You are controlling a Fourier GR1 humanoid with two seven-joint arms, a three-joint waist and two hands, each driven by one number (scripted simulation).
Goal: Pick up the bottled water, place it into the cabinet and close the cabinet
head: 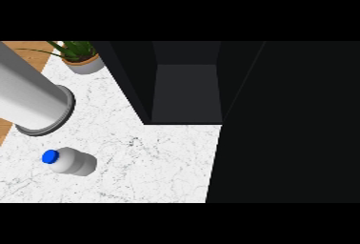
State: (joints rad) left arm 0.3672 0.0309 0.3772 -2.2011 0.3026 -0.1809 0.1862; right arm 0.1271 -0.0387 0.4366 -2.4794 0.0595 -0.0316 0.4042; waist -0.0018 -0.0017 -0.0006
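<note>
White marble-veined tabletop (155,162) fills the view; no robot hand shows, only a smooth grey cylindrical object standing on a ringed base at upper left; below it the bottled water (70,161) stands upright, stubby, pale, blue-capped; beyond stands the dark cabinet (186,90), open; a potted plant (81,57) sits behind.

No robot arm in view; a cylindrical object stands at the left side. Grey, smooth and round, broad against the frame. Enters from the upper left edge and slants down and to the right. Ends in a darker ringed base (55,119), its flat end turned down and to the right. Lit brightest along the middle, shaded toward the upper side.
</note>
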